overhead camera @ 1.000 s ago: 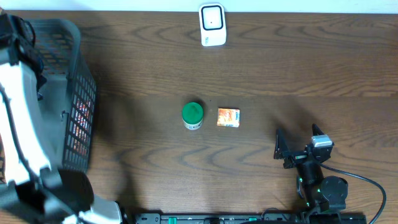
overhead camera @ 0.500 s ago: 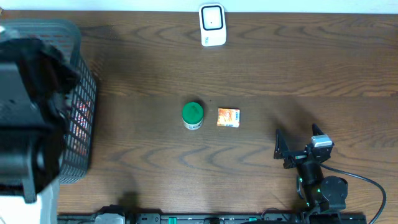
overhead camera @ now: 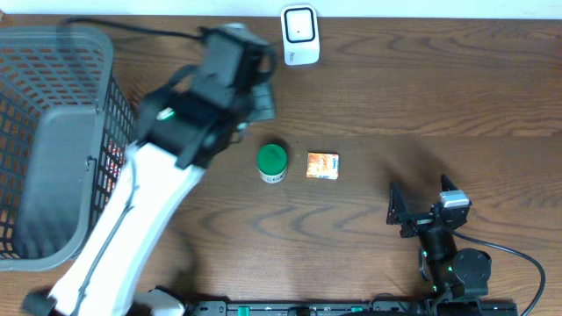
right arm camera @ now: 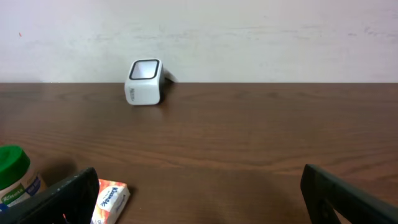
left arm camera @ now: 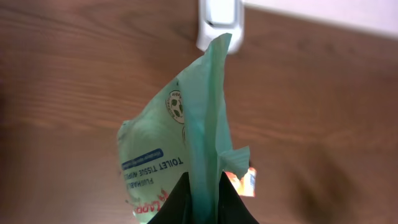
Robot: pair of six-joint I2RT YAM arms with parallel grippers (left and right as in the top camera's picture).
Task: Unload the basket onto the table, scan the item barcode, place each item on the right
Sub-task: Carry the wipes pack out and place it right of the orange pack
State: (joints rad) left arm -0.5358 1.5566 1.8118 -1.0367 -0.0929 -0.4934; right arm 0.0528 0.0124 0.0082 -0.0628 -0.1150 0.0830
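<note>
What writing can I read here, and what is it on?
"TOILET TISSUE" on the green packet in the left claw; its other print is blurred.
Blue word on the small orange packet: "Kleenex".
Label on the green-lidded jar: too small to read.

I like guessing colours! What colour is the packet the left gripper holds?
The packet is pale mint green with some printed labels, clearest in the left wrist view.

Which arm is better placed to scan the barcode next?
Left. The left end effector holds the pack close to the scanner; the right end effector is open, empty and farther away.
</note>
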